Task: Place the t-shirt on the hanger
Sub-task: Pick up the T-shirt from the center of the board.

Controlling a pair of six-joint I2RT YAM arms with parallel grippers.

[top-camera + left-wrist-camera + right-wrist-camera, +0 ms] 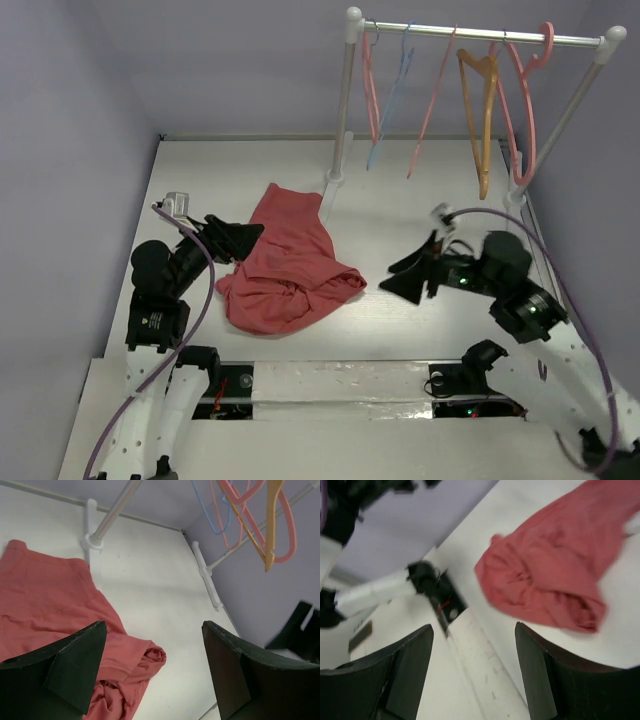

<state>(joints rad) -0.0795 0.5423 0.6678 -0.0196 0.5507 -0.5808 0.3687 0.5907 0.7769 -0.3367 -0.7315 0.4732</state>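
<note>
Left gripper (245,238), spread and empty, sits just beside shirt (290,265) at 9 o'clock; right gripper (390,276), likewise spread, apart at 3 o'clock; hanger (525,110) at 1 o'clock.

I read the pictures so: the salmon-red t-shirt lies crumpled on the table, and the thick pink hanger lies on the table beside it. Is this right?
One point is wrong. The t-shirt does lie crumpled on the table, but the thick pink hanger is not lying beside it. It hangs on the rail, near its right end, away from the shirt. The top external view shows this.
</note>
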